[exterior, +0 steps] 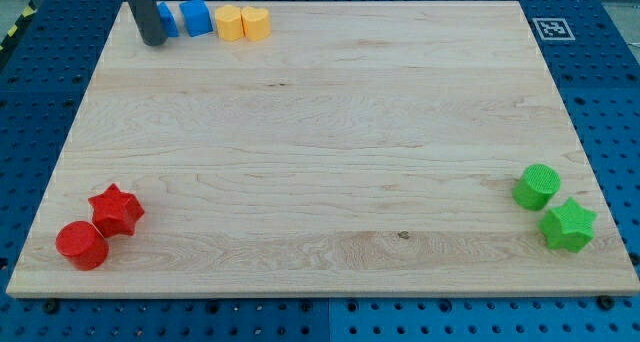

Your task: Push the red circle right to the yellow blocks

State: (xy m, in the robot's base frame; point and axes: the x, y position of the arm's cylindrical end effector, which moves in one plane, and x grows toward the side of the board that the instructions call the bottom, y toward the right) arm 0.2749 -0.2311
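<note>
From the red circle (pixel 81 245), only the red star (pixel 117 210) touching it crowds the open counter (pixel 330 132) toward the yellow blocks (pixel 242 24).

I see a pale wooden board (pixel 330 132) with smooth, matt grain. Near its corners, the red circle (pixel 81 245) and other blocks look like matt plastic.

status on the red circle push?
My tip at the view's top left, beside the blue blocks. Red circle at bottom left, touching the red star, not yet pushed. Yellow blocks far off at top.
</note>
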